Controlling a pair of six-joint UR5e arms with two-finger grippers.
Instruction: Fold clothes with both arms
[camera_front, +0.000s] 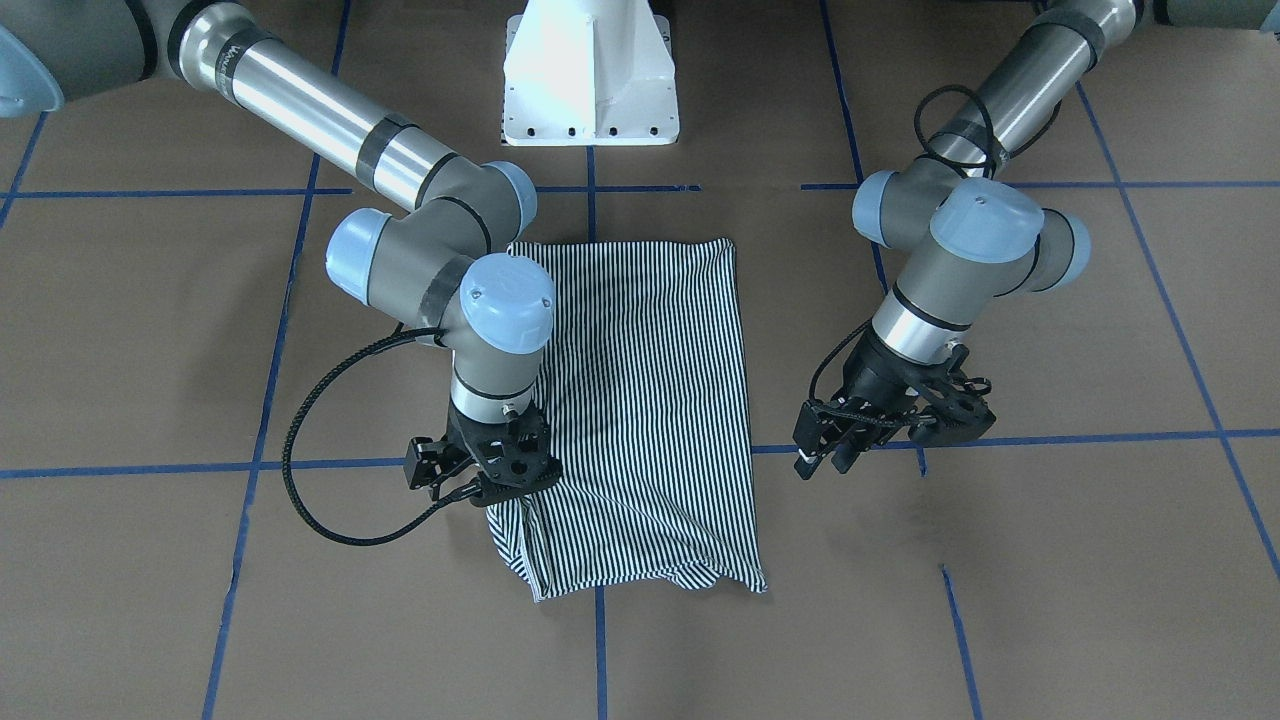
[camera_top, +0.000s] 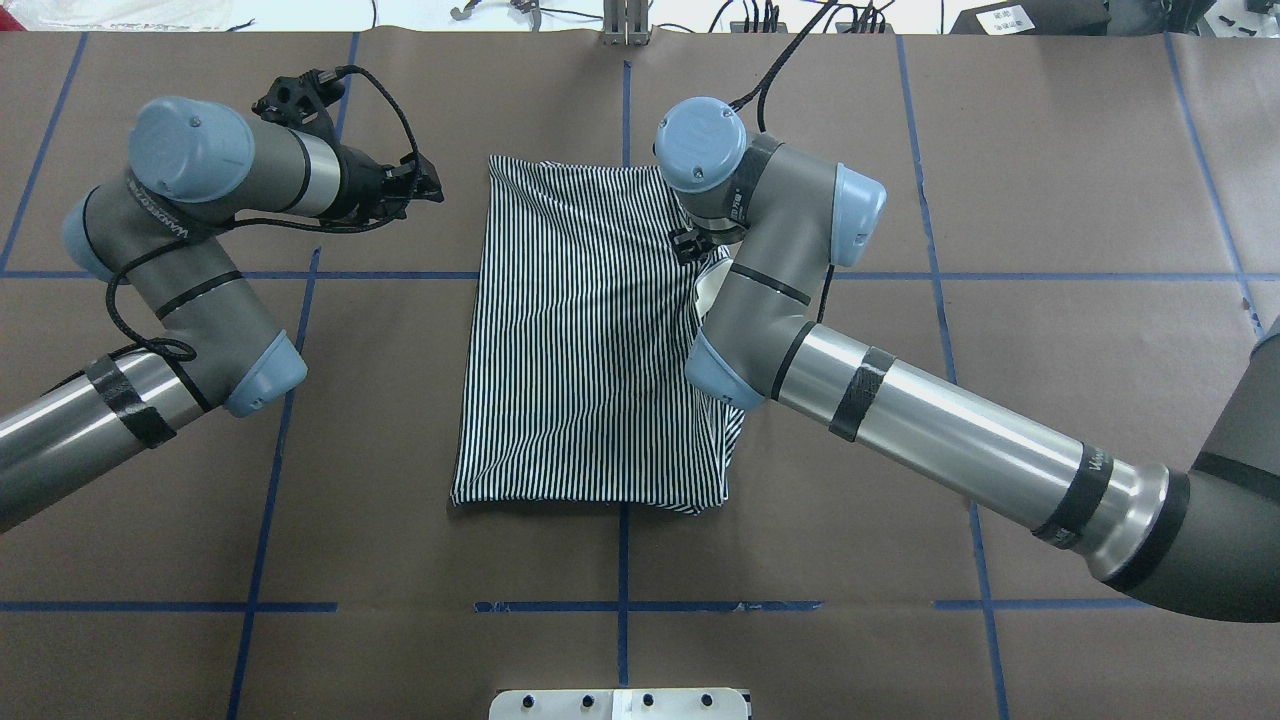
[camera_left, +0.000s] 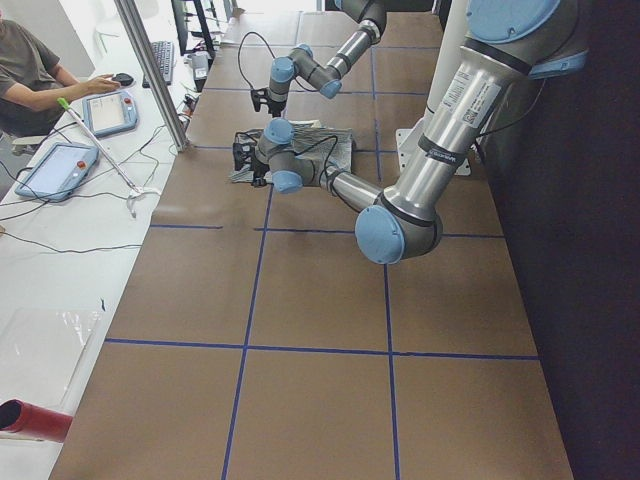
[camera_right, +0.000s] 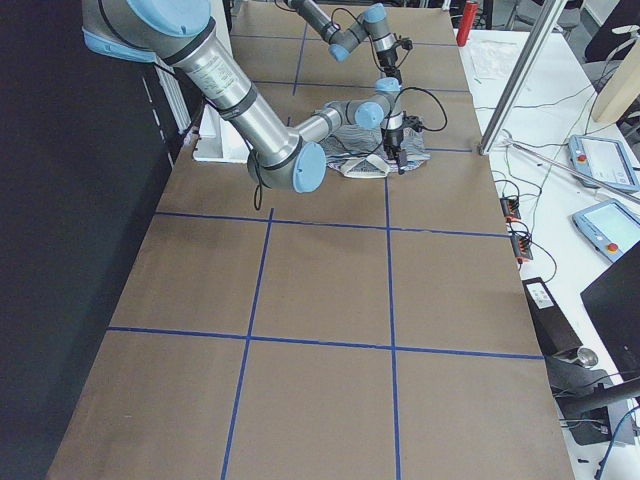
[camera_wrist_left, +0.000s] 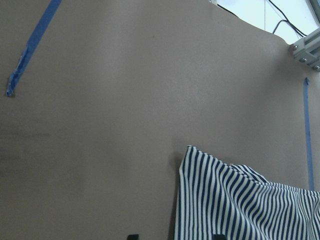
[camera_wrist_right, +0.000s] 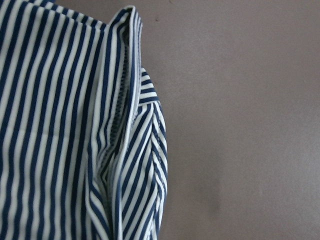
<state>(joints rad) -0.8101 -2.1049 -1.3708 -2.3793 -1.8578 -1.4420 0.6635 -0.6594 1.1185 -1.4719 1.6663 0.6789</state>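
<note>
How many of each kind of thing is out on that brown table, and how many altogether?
Robot arms: 2 (left arm, right arm)
Pincers: 2 (left pincer, right pincer)
Striped shirt: 1
White base: 1
Total: 6

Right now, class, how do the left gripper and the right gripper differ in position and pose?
The left gripper hangs over bare table beside the striped shirt; the right gripper is above the shirt's edge. The left gripper tilts sideways; the right gripper points more steeply down. The left gripper's jaws stand apart, empty; the right gripper's are wide open. Both are black.
</note>
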